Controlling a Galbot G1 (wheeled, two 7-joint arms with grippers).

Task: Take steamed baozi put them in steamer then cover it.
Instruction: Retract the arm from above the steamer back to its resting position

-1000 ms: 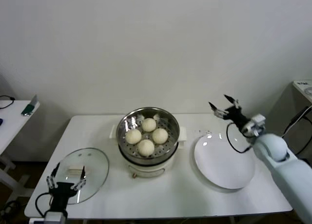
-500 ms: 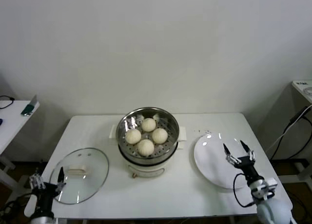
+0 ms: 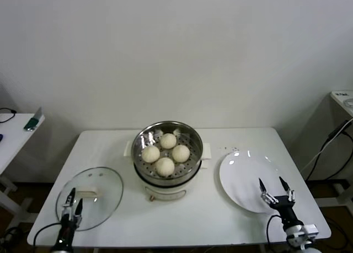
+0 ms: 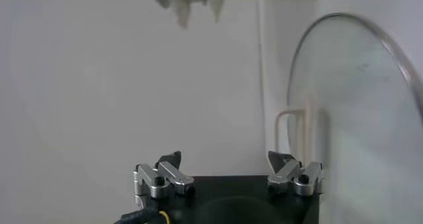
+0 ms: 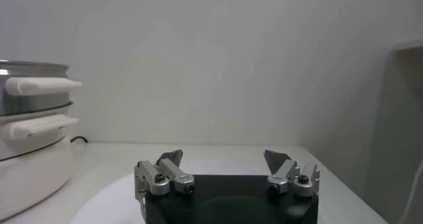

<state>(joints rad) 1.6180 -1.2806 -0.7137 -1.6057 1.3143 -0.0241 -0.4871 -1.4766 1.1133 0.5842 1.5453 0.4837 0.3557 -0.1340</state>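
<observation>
The steamer (image 3: 191, 172) stands open at the table's middle with several cream-white baozi (image 3: 165, 166) on its perforated tray. The cover (image 3: 102, 189), a clear glass lid with a cream handle (image 3: 88, 194), lies flat on the table to the steamer's left. My left gripper (image 3: 73, 200) hovers open at the cover's near edge with nothing in it; its wrist view shows the cover (image 4: 350, 113) just beyond the open gripper (image 4: 228, 166). My right gripper (image 3: 271, 182) is open and empty at the near right edge of the plate, seen also in its wrist view (image 5: 225, 159).
A bare white plate (image 3: 245, 176) lies right of the steamer on the white table (image 3: 209, 214). The right wrist view shows the steamer (image 5: 30, 139) off to one side. A small side table (image 3: 14, 129) stands at far left, another surface (image 3: 345, 98) at far right.
My right arm has come down from behind the plate to its near right edge. My left gripper dipped towards the table's front corner, then moved back right to the cover's near edge.
</observation>
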